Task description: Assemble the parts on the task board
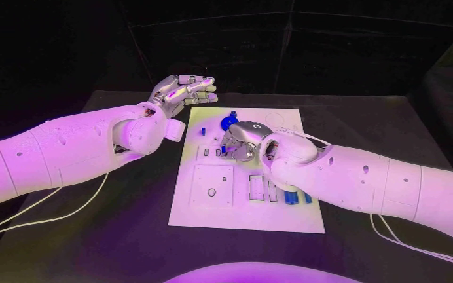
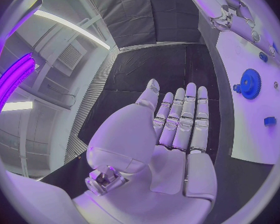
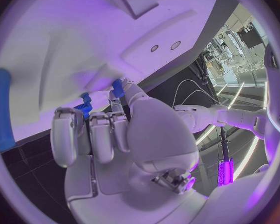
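A black table [image 1: 113,230] under dark surroundings carries the flat white rectangular task board [image 1: 203,211] at its middle, lying lengthwise away from the robot.

The left white arm [image 1: 66,149] comes in over the table's left side, and its silver left hand [image 1: 184,91] is raised just past the board's far left corner, off the board. In the left wrist view that left hand [image 2: 177,129] shows its palm with the fingers straight and side by side, nothing between them: it is released and holds no part.

The right white arm [image 1: 378,181] lies across the board's right side, and the silver right hand [image 1: 243,140] is lowered onto the board's middle. In the right wrist view the right hand [image 3: 109,134] has its fingers bent down against the white plate [image 3: 65,50], with a small blue part [image 3: 85,106] at the fingertips; whether the fingers pinch it or merely touch it I cannot tell.

A round blue toothed gear [image 1: 228,123] sits on the far half of the board, just beyond the right hand; the left wrist view shows the same gear [image 2: 249,83] with a small blue block [image 2: 269,120] lying apart from it. Two short blue bars [image 1: 288,197] lie on the near right of the board, beside the right forearm. A long blue bar [image 3: 2,109] lies at the board's edge in the right wrist view.
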